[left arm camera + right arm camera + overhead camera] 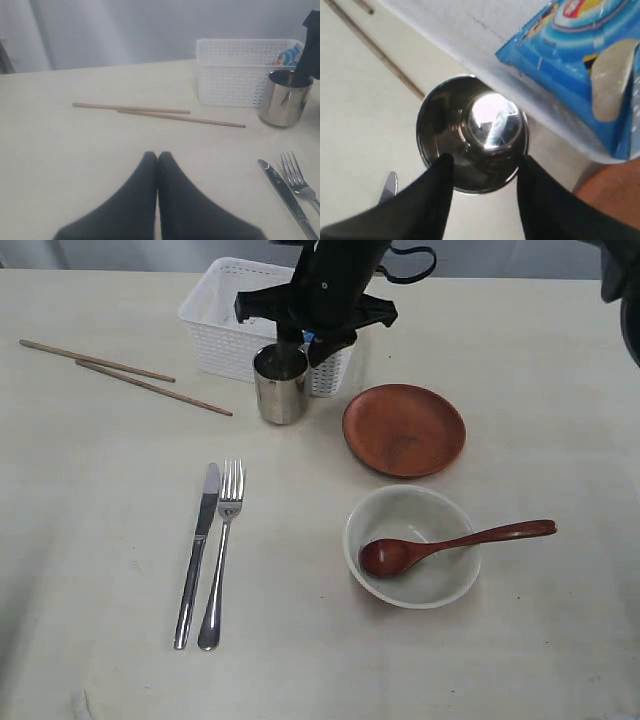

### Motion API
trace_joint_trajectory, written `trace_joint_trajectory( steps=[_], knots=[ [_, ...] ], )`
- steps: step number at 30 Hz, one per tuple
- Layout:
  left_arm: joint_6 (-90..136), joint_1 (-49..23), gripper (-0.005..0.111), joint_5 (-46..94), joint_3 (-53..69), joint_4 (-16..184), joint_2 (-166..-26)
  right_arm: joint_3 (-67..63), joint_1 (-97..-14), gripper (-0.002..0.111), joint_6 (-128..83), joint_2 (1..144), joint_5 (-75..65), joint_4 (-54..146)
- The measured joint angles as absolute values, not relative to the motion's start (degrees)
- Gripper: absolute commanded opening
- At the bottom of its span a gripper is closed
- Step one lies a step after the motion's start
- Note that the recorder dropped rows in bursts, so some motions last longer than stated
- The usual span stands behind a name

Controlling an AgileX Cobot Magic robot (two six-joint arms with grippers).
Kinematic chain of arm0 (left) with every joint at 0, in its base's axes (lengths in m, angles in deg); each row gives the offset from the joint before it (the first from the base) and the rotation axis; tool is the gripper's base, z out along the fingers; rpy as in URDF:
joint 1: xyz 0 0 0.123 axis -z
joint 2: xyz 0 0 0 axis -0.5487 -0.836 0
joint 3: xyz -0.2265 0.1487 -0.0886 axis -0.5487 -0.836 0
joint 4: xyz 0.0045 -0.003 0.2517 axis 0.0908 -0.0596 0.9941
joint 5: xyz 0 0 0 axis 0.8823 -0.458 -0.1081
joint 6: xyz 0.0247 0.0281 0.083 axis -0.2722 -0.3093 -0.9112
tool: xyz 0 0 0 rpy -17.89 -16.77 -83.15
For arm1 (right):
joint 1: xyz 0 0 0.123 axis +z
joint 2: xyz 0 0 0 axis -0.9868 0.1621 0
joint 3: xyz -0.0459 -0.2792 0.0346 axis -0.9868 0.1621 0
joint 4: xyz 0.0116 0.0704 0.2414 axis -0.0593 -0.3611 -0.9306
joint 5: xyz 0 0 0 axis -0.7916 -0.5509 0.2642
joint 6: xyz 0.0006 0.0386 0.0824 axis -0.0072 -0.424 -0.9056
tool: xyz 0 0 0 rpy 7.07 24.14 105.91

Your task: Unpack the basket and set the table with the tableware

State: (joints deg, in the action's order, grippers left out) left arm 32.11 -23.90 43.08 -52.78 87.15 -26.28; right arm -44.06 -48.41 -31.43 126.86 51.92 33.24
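Almost all tableware is already lying on the worktop (100, 540): chopsticks (130, 377), knife (200, 550), fork (222, 550), plate (404, 430), bowl (440, 585) with spoon (450, 540). The cup (281, 385) is standing at six o'clock of the basket (215, 330), probably awaiting its place. The right tool (482, 165) is hovering partly open at its rim, not visibly clamping; the left tool (158, 157) is resting closed, empty.

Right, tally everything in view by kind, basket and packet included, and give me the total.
chopsticks: 2
knife: 1
fork: 1
spoon: 1
cup: 1
plate: 1
bowl: 1
basket: 1
snack packet: 1
Total: 10
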Motion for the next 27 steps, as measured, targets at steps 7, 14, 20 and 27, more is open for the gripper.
trace_joint_trajectory(
  steps=[7,14,20,27],
  knots=[
    [32.11,-23.9,0.0,43.08,-52.78,87.15,-26.28,-45.05,-48.41,0.04,-36.52,127.52,52.86,38.17],
    [32.11,-23.9,0.0,43.08,-52.78,87.15,-26.28,-45.05,-48.41,0.04,-36.89,130.3,53.39,38.17],
    [32.11,-23.9,0.0,43.08,-52.78,87.15,-26.28,-45.05,-48.41,0.026,-36.56,131.52,52.36,35.55],
    [32.11,-23.9,0.0,43.08,-52.78,87.15,-26.28,-45.05,-48.41,0.0,-34.37,131.75,53.34,32.79]
  ],
)
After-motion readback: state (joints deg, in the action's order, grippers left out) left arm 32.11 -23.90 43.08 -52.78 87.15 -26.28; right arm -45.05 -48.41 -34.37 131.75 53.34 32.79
